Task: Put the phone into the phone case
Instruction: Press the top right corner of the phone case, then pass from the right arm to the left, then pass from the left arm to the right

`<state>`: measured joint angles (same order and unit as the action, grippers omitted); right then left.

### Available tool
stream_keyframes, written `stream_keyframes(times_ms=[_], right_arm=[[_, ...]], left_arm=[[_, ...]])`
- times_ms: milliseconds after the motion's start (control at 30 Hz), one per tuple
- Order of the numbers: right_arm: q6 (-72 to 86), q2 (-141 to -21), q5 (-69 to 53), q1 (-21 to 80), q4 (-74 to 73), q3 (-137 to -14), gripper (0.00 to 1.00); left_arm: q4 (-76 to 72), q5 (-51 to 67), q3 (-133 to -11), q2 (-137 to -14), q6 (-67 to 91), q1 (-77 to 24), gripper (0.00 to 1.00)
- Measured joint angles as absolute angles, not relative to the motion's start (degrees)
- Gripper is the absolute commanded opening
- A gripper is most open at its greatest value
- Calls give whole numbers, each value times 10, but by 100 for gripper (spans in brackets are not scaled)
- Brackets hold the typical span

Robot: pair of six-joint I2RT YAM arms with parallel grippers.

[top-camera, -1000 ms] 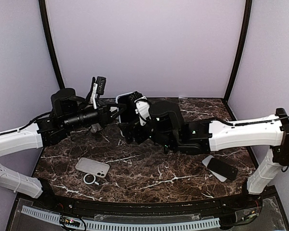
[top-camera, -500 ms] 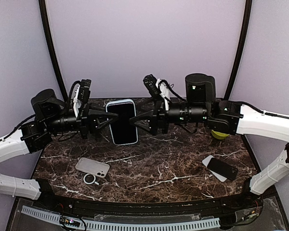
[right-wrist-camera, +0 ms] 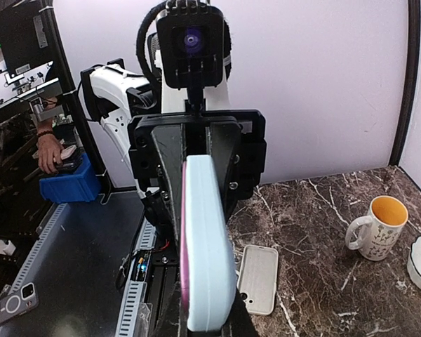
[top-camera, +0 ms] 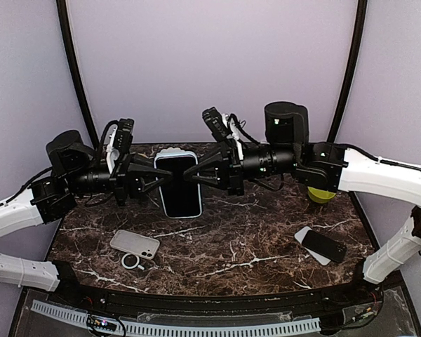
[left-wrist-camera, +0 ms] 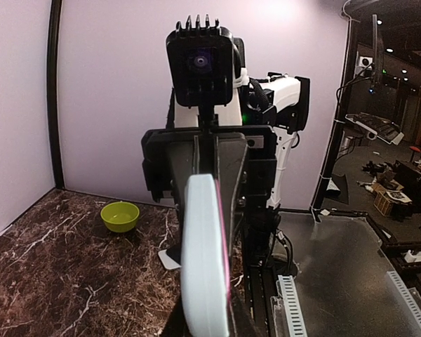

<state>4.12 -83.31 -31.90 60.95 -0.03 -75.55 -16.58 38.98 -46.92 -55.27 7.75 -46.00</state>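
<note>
**Q:** Top view: what is shown?
**A:** The phone, set in a pale blue phone case, is held upright in the air above the far middle of the counter. The left tool is clamped on its left edge and the right tool on its right edge, with the arms opposed. A spare case lies flat towards the near-left corner, well apart.

**Q:** Left wrist view?
**A:** The phone appears edge-on as a broad pale band of case with a thin pink line down one side, probably the phone's own rim. The right tool faces the camera, its fingers drawn together in a wedge on the far edge.

**Q:** Right wrist view?
**A:** The mirror arrangement: the left tool pinches the opposite edge. The pink line runs the whole visible length, and no gap is evident.

**Q:** Which step, and what follows?
**A:** This is judged to be the final seating. The next move calls for pressure along the edges to snap in any corner not yet home. After that, one tool should release only while the other holds firm.
</note>
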Motion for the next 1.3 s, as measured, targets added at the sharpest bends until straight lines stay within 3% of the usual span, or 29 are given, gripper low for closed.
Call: stream_keyframes(times_ms=[33,67,133,200,267,367,533,567,667,700,733,800,867,1133,1200,1300], right_arm=[[41,-833,-319,609,0,-755,0],[41,-832,-320,609,0,-755,0],[42,-832,-321,610,0,-755,0],[46,-832,-318,610,0,-755,0],[49,-830,-317,610,2,-755,0],[50,-824,-317,610,8,-755,0],[53,-809,-317,610,31,-755,0],[53,-808,-314,610,35,-755,0],[56,-808,-313,608,41,-755,0],[57,-808,-313,608,41,-755,5],[55,-808,-312,608,41,-755,24],[55,-808,-308,608,39,-755,50],[57,-808,-296,608,43,-755,55],[81,-814,-271,607,34,-725,37],[88,-815,-271,607,33,-711,28],[97,-815,-272,607,38,-691,4]], left_arm=[[-166,390,-469,-553,77,-460,10],[-166,390,-469,-553,77,-460,27],[-166,388,-469,-553,70,-462,47],[-166,383,-469,-553,62,-463,55],[-166,380,-469,-554,60,-463,56],[-166,374,-468,-554,58,-464,49],[-165,366,-465,-556,56,-465,18],[-167,368,-465,-556,51,-465,7],[-167,372,-465,-557,53,-469,0],[-166,372,-465,-557,54,-469,0],[-167,372,-465,-557,53,-469,0],[-169,372,-464,-557,55,-469,0],[-171,367,-456,-555,60,-470,0],[-192,342,-437,-553,102,-469,0],[-202,338,-437,-553,111,-469,0],[-217,338,-437,-555,123,-469,0]])
